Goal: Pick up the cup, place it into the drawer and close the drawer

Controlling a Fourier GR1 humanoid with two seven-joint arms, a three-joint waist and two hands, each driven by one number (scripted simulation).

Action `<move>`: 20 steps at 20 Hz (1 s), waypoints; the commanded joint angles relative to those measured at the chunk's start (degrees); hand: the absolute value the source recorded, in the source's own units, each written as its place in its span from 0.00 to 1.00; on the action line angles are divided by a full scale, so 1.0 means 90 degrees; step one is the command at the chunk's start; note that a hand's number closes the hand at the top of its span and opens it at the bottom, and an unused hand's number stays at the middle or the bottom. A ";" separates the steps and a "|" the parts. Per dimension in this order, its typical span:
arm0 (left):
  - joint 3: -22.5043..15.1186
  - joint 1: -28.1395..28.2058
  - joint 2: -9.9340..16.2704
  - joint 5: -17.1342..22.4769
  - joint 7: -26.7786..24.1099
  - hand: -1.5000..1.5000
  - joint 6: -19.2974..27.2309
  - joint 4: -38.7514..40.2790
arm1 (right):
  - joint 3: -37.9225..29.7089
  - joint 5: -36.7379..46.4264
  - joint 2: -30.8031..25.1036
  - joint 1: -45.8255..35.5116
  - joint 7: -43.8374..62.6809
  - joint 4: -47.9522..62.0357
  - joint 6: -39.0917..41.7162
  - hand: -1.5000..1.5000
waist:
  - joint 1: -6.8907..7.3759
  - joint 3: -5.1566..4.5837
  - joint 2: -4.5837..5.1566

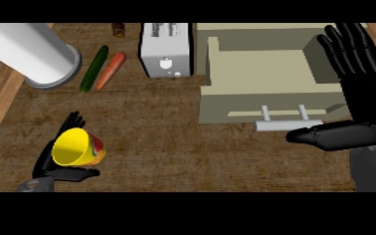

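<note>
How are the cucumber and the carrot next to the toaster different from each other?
The cucumber is dark green; the carrot is orange. The cucumber looks longer than the carrot and lies on its left. Both are slim, lie slanted the same way on the counter, side by side, untouched by either hand.

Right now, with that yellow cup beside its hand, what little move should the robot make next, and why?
Probably close the left hand round the yellow cup. The left hand is still open beside the cup at the lower left, while the drawer stands pulled out at the upper right with nothing showing inside. The right hand is open beside the drawer.
</note>
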 commanded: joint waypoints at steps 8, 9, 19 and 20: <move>-0.0181 -0.0112 -0.0114 0.0088 -0.1080 1.00 -0.1497 -0.0339 | -0.0139 -0.0061 -0.0068 0.0022 -0.0130 0.0169 0.0084 0.00 | 0.0056 0.0004 -0.0016; -0.0119 -0.0053 -0.0326 0.0094 -0.1356 1.00 -0.0743 -0.0480 | 0.0001 0.0179 -0.0024 -0.0046 -0.0057 0.0237 -0.0039 0.00 | 0.0086 -0.0001 -0.0009; 0.0428 -0.0407 -0.0623 0.0579 -0.1685 1.00 0.0153 -0.0660 | -0.0064 0.0054 -0.0053 0.0108 -0.0114 0.0159 0.0082 0.00 | 0.0044 0.0009 -0.0016; 0.0617 -0.0747 -0.0866 0.0775 -0.1365 1.00 0.0588 -0.0726 | -0.0240 -0.0216 -0.0097 -0.0056 -0.0040 0.0231 0.0121 0.00 | 0.0032 0.0013 -0.0019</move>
